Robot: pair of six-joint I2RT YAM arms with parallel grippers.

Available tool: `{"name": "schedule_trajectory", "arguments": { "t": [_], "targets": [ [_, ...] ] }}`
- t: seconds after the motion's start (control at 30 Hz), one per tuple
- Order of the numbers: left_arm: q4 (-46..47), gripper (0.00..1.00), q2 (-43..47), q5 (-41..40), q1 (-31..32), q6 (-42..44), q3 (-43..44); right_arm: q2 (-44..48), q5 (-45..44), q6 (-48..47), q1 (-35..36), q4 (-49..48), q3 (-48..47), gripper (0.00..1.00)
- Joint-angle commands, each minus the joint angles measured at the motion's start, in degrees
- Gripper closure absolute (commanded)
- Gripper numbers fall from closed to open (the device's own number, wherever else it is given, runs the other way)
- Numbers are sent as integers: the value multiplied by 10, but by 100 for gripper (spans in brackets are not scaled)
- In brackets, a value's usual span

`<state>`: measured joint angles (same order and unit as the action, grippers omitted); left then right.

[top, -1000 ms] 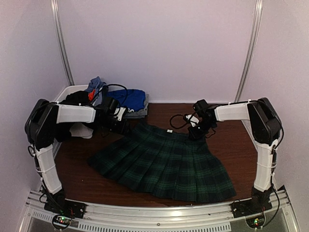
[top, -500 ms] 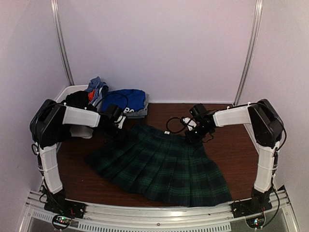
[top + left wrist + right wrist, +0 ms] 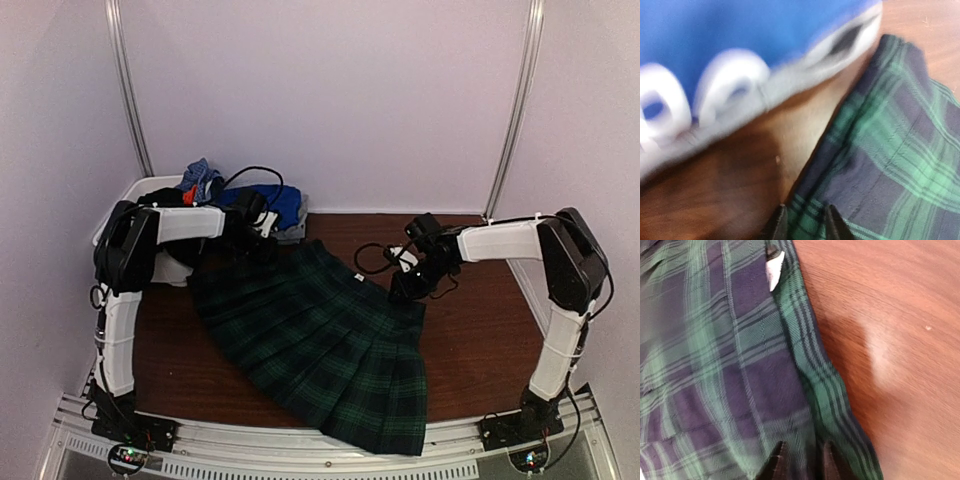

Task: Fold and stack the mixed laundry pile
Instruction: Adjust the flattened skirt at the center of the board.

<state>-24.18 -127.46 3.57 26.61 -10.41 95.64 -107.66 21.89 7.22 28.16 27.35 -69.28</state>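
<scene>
1. Two arms reach in over one brown wood-grain table (image 3: 480, 330). It is closed in by plain pale lilac walls (image 3: 330, 100), with a metal upright (image 3: 125, 90) on each side of the back wall.
2. Near edge: a silver rail (image 3: 330, 445) carries both bases.
3. Surface: matte, with visible grain and a soft pale glare patch in the right wrist view.
4. Laundry pile (image 3: 215, 195) sits at the far-left corner, heaped in and over a white basket (image 3: 150, 182). The blue T-shirt (image 3: 280, 203) with white print lies on the side nearest the table.
5. Tartan skirt (image 3: 320, 340) lies spread flat on the wood, running diagonally from beside the pile down to the near edge, right of centre.
6. Left gripper (image 3: 804, 225) is at the skirt's far corner, just beside the blue T-shirt. Its tips are close together with plaid between them — I cannot tell whether they are clamped.
7. Right gripper (image 3: 801, 462) is at the waistband edge, near the white label (image 3: 774, 271). Its jaws are narrowly apart with a fold of cloth between them — I cannot tell whether they grip it.
</scene>
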Motion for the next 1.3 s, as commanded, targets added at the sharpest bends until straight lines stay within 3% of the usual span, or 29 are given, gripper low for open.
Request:
{"name": "schedule_trajectory", "arguments": {
  "t": [0.0, 0.17, 0.4, 0.53, 0.63, 0.73, 0.83, 0.93, 1.0, 1.17, 1.27],
  "targets": [
    [-27, 61, 45, 33, -5, 45, 28, 57, -1, 9, -10, 38, 26, 66],
    [-6, 51, 136, 42, 8, 53, -62, 110, -16, 27, -34, 21, 61, 37],
    [18, 51, 213, 40, 58, 43, -186, 171, -11, 62, -54, -9, 145, 32],
    [41, 52, 226, 41, 86, 29, -236, 224, 6, 81, -54, -60, 199, 40],
    [50, 52, 213, 44, 102, 24, -247, 190, -8, 58, -54, -44, 176, 33],
    [54, 52, 203, 51, 119, 27, -252, 145, -27, 44, -55, -49, 157, 34],
    [72, 52, 216, 34, 168, 49, -263, 95, -24, 39, -65, -57, 138, 42],
    [86, 51, 226, 2, 208, 70, -272, 62, -17, 38, -77, -64, 129, 59],
    [83, 50, 220, -5, 212, 67, -274, 53, -25, 41, -83, -68, 131, 68],
    [66, 52, 181, -61, 212, 54, -287, 60, -46, 42, -92, -54, 150, 100],
    [62, 55, 181, -67, 212, 56, -305, 93, -28, 56, -89, -51, 185, 100]
  ]
}}
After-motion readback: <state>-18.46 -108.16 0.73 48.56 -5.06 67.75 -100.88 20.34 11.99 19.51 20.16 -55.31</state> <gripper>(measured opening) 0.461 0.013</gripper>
